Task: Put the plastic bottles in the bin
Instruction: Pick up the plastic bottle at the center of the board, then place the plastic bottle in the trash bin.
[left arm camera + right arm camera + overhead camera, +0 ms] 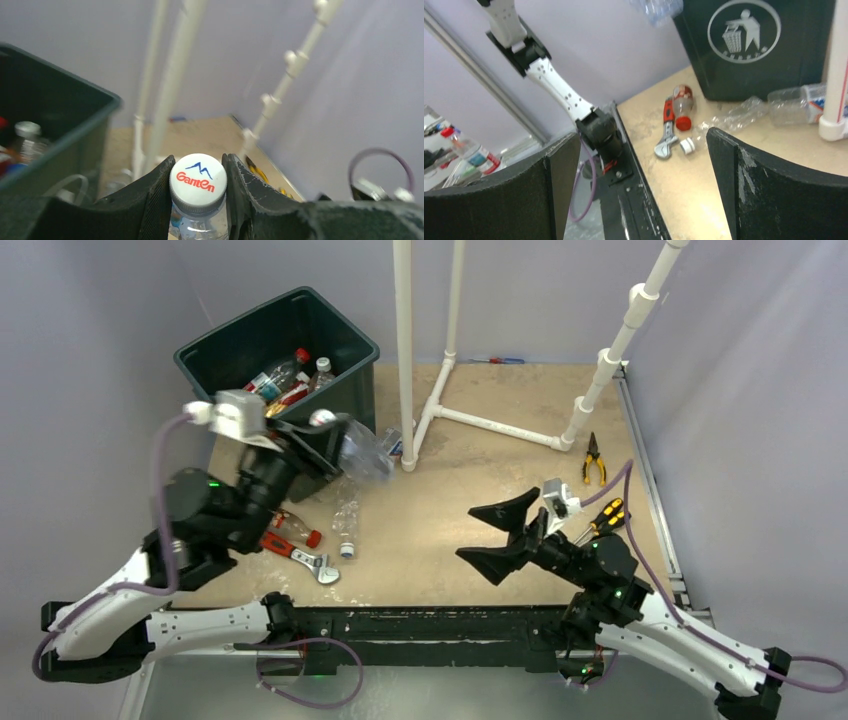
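My left gripper (pixel 322 432) is shut on the neck of a clear plastic bottle (pixel 362 454), held just off the near right corner of the dark green bin (pixel 350 340). In the left wrist view its white printed cap (pixel 198 181) sits tight between my fingers (pixel 152 200), with the bin wall (pixel 60 135) at left. Several bottles lie inside the bin (pixel 290 375). Three more lie on the table: a red-capped one (pixel 292 529), a clear white-capped one (pixel 346 525) and one by the pipe base (pixel 392 441). My right gripper (pixel 500 536) hangs open and empty over mid-table.
A red-handled wrench (pixel 300 558) lies beside the red-capped bottle. A white PVC pipe frame (pixel 440 405) stands right of the bin. Yellow-handled pliers (pixel 594 458) and screwdrivers (pixel 605 515) lie at the right. In the right wrist view the bin's logo side (pixel 774 55) shows.
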Robot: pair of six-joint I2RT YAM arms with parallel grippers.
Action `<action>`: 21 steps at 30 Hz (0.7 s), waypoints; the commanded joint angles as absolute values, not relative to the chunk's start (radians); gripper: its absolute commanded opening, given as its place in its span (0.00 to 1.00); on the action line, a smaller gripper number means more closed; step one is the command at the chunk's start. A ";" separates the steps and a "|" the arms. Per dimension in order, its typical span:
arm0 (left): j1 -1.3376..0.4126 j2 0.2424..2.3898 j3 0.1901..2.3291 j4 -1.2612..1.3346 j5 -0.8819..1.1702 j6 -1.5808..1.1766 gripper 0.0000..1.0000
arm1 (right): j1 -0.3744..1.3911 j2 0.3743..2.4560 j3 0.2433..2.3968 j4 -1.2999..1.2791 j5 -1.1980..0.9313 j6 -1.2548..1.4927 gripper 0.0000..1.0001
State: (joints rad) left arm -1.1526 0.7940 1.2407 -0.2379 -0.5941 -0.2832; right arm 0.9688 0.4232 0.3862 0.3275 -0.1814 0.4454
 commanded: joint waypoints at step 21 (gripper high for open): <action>-0.448 1.389 1.757 0.116 -0.825 0.231 0.00 | 0.970 0.384 0.239 0.390 -0.187 0.555 0.98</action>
State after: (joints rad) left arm -0.5682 1.4124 1.7611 0.1028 -0.8696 0.3840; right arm 0.9688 0.3950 0.2367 0.3302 -0.1341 0.5179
